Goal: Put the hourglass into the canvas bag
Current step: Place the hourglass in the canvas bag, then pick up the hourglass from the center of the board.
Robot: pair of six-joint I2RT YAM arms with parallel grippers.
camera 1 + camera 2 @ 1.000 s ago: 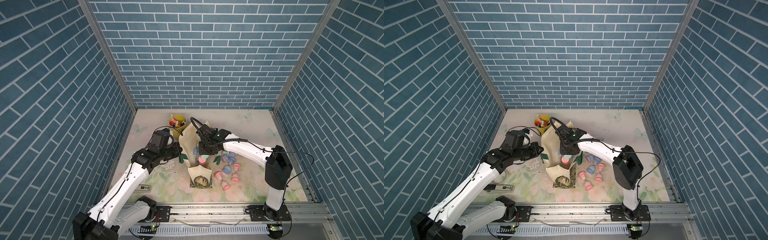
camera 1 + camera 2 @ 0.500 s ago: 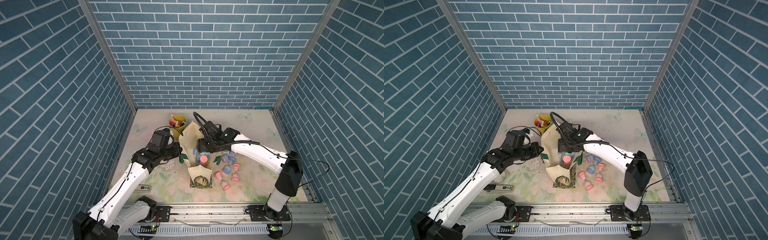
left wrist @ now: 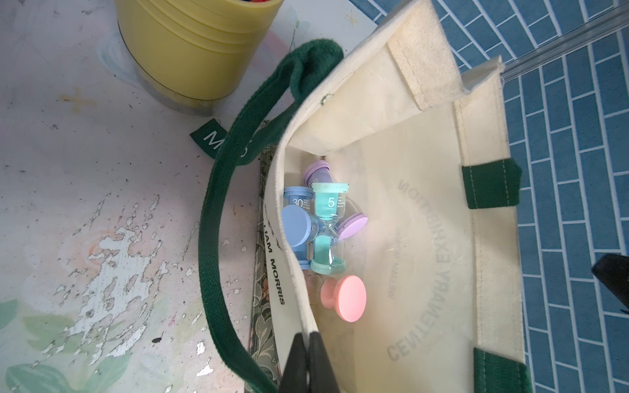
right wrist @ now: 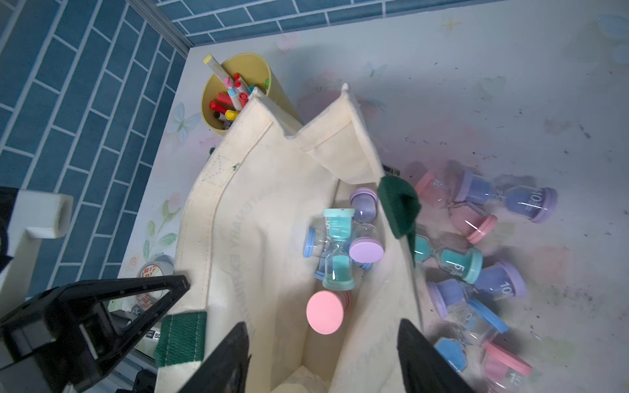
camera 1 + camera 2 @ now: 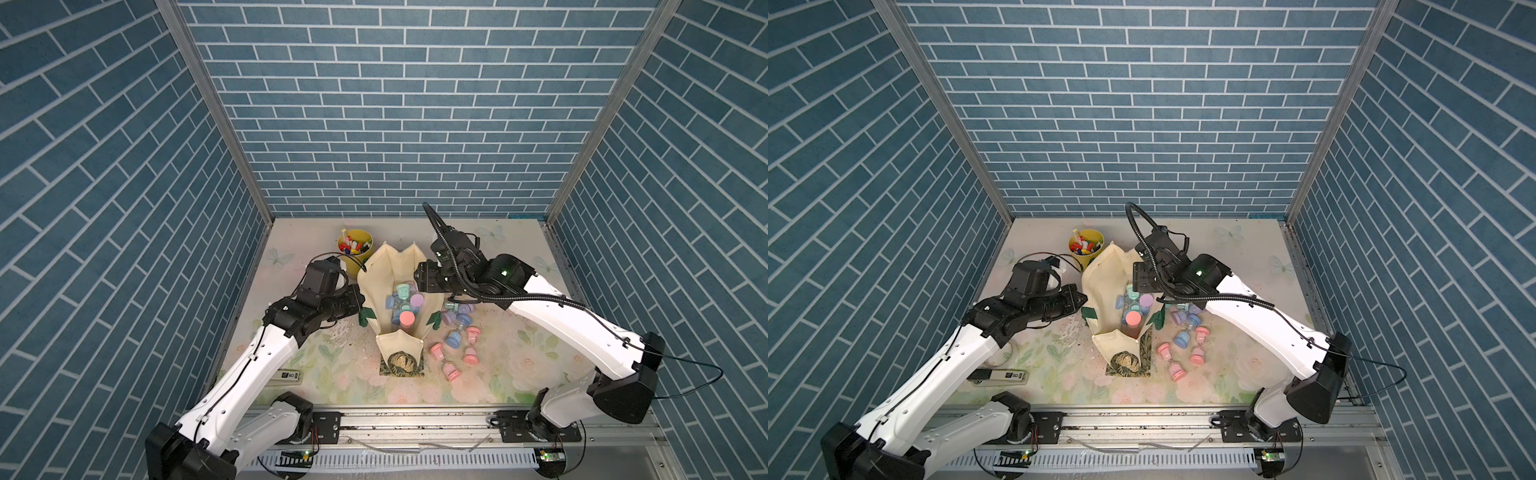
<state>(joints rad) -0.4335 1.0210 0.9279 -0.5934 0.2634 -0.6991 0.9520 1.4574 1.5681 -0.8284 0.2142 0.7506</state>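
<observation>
The cream canvas bag (image 5: 376, 282) stands open on the table in both top views, with dark green straps. Inside it a pink-capped hourglass (image 4: 325, 312) rests beside a teal hourglass (image 4: 337, 251), a blue one and a purple one; the pink hourglass (image 5: 407, 319) also shows from above. My left gripper (image 3: 309, 337) is shut on the bag's rim at its left side. Above the bag's mouth my right gripper (image 4: 323, 326) hangs open with nothing between its fingers, clear of the hourglasses.
Several loose hourglasses (image 5: 457, 336) lie on the table right of the bag. A yellow cup of markers (image 5: 354, 249) stands just behind the bag's left corner. A flat black-and-white item (image 5: 286, 376) lies near the front left.
My right gripper has opened, let the teal hourglass go inside the bag and drawn back up out of it. The left gripper has stayed on the rim.
</observation>
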